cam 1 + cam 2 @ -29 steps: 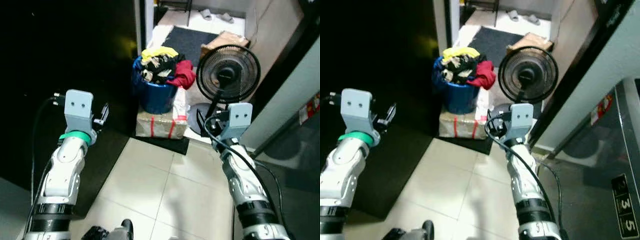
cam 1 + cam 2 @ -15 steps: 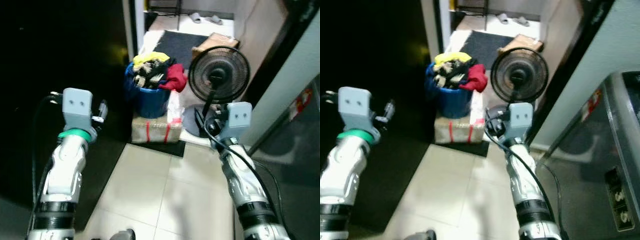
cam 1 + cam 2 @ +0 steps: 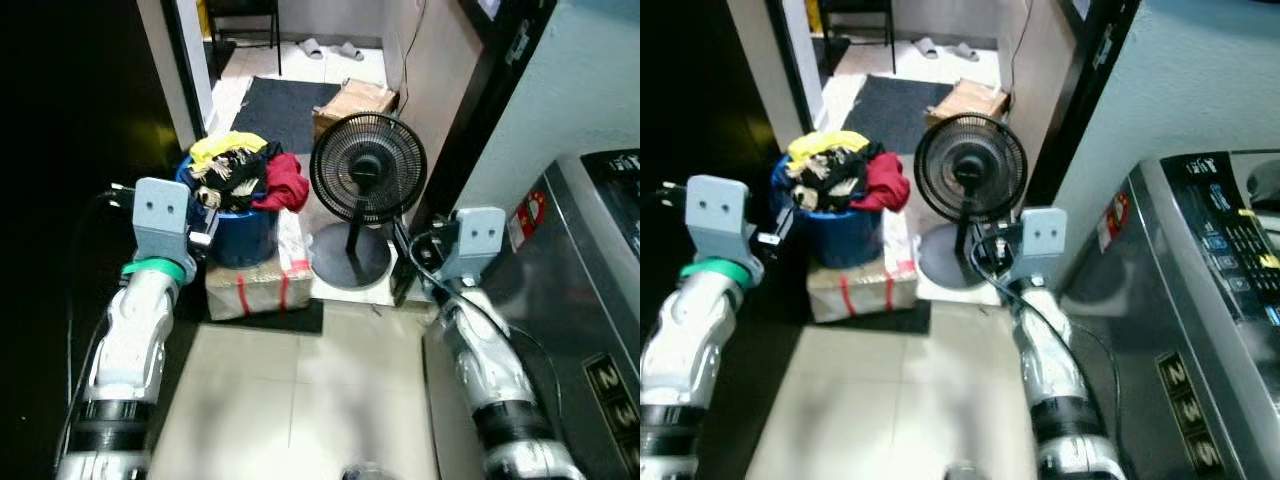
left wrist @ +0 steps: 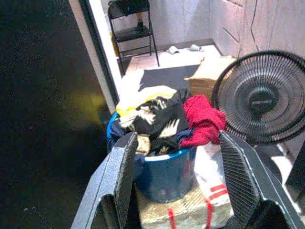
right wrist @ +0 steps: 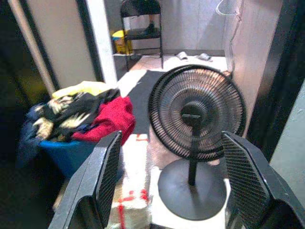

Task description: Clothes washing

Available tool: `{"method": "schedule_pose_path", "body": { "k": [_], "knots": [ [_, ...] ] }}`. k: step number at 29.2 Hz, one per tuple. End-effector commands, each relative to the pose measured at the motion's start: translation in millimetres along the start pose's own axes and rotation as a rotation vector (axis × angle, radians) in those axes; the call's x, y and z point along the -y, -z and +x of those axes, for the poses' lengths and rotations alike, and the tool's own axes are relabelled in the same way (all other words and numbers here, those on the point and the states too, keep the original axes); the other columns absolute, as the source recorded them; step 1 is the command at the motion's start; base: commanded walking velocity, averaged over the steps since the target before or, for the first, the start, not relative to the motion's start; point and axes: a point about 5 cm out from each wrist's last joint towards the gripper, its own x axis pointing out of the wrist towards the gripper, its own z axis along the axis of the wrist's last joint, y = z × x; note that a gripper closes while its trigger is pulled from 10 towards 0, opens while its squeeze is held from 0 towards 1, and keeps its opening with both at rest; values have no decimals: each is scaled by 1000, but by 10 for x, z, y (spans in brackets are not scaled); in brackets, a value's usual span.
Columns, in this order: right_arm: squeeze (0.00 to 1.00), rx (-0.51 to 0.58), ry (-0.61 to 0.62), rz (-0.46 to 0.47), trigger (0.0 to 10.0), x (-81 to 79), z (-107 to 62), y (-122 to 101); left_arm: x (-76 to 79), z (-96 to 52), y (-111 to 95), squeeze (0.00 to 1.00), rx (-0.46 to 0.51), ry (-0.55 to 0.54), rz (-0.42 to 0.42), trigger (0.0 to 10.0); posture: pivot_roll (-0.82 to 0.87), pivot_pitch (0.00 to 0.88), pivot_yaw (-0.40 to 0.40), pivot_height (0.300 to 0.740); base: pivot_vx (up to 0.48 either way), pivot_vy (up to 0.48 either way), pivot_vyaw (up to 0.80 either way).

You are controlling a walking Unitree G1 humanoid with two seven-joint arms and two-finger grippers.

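1. The head camera has swung right since a moment ago; a grey washing machine with numbered panel now shows beside the right arm.
2. The round blue plastic laundry tub, heaped with yellow, black and red clothes, sits on a taped cardboard box, next to a black pedestal fan.
3. Left gripper is raised before the tub, fingers spread, holding nothing; right gripper faces the fan, likewise spread and empty.

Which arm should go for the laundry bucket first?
Left, probably. The left gripper hangs open just before the blue bucket of clothes, while the right gripper faces the fan.
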Motion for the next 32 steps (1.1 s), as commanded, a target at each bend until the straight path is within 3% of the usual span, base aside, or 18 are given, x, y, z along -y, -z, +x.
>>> {"method": "schedule_pose_path", "body": {
  "k": [1,9,32],
  "knots": [
    [0,-11,-9,-3,10000,-40,-16,41,-47,-15,37,0,-11,-11,12,10000,23,44,13,740,424,0,0],
    [0,-16,-21,-11,10000,-65,-16,50,-53,-17,34,0,-8,-17,17,10000,25,48,11,740,456,0,595],
    [0,-11,-7,10,10000,-39,-20,49,-50,-13,36,0,-5,-16,15,10000,25,52,13,740,437,0,0]
  ]
}}
